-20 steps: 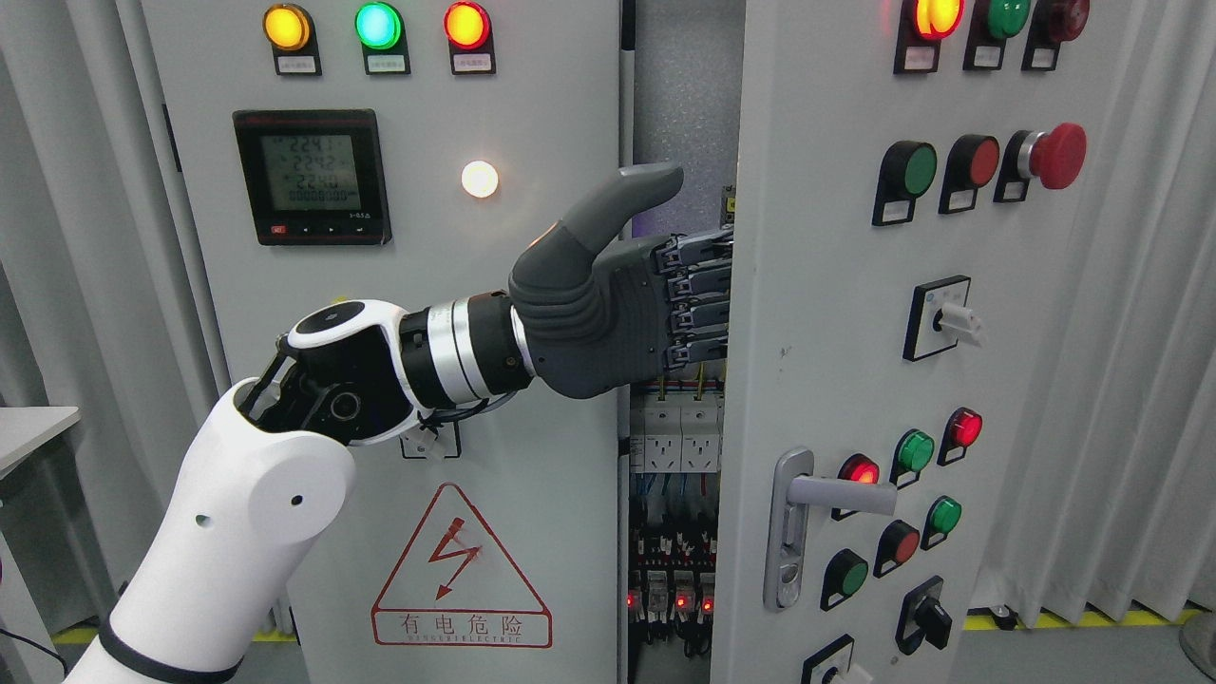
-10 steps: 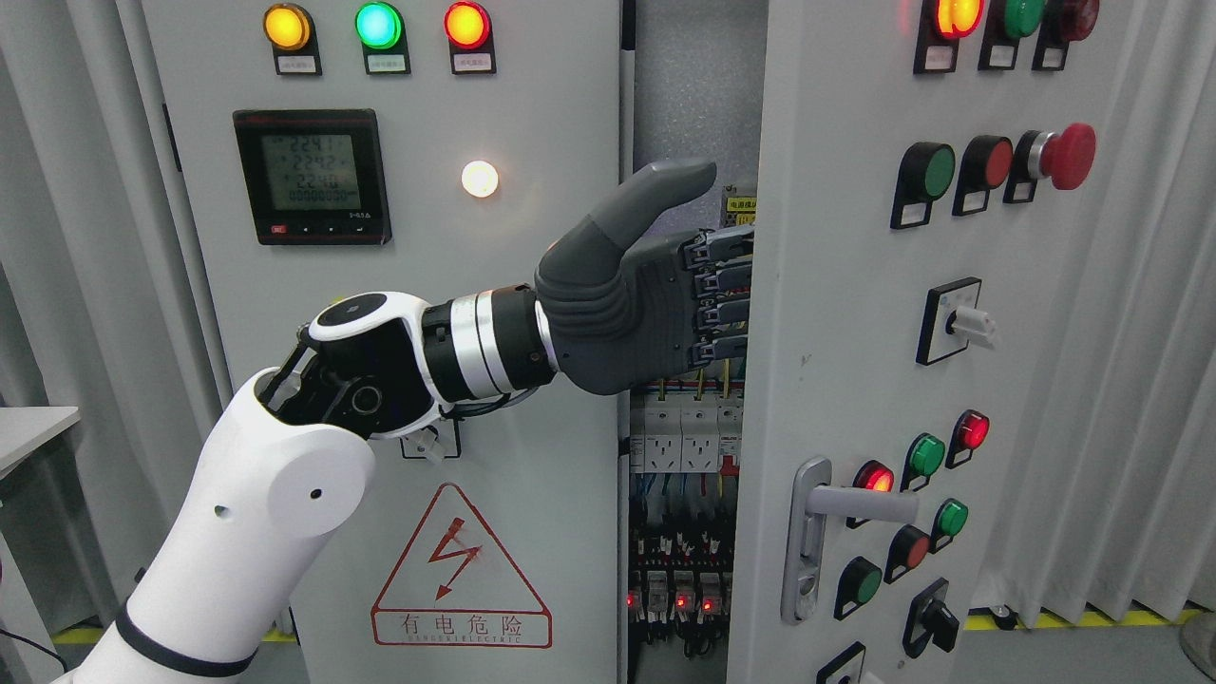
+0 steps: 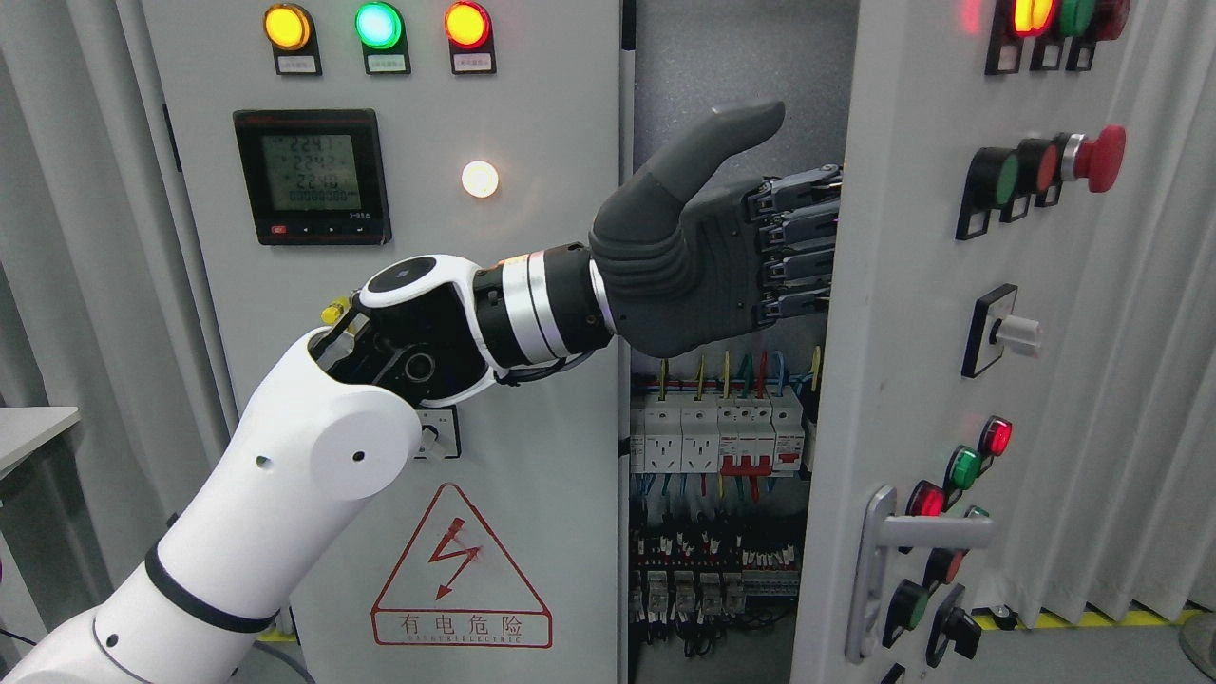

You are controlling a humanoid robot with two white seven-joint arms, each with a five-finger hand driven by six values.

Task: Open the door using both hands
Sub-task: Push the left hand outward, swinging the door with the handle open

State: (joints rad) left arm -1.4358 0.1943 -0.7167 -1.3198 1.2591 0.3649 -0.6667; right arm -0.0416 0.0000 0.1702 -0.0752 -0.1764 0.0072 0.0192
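White left arm (image 3: 285, 494) comes in from lower left, black elbow joint and silver wrist ring, reaching up and right across the cabinet front. Dark grey left hand (image 3: 703, 256) sits at the gap between the two doors, thumb sticking up and to the right, palm side facing the camera. Its four fingers (image 3: 798, 237) run straight out to the right and go behind the inner edge of the right-hand grey metal cabinet door (image 3: 902, 332); tips hidden behind that edge, the fingers are straight behind the door edge, not hooked, exact curl cannot be told.

That door stands swung open towards the camera, hinged at the right. It carries round red and green push buttons, a red mushroom stop button (image 3: 1102, 157), a white selector switch (image 3: 1012, 332) and a silver lever handle (image 3: 912, 541) low down.

Left-hand grey door (image 3: 532, 380) is closed, with three lit pilot lamps at top, black digital meter (image 3: 311, 176), a white lamp (image 3: 480, 179) and a red triangular electric-hazard sign (image 3: 461, 570).

Behind the gap: white circuit breakers (image 3: 717, 432) with coloured wires, black terminals below. Grey curtains (image 3: 1159, 332) at both sides.
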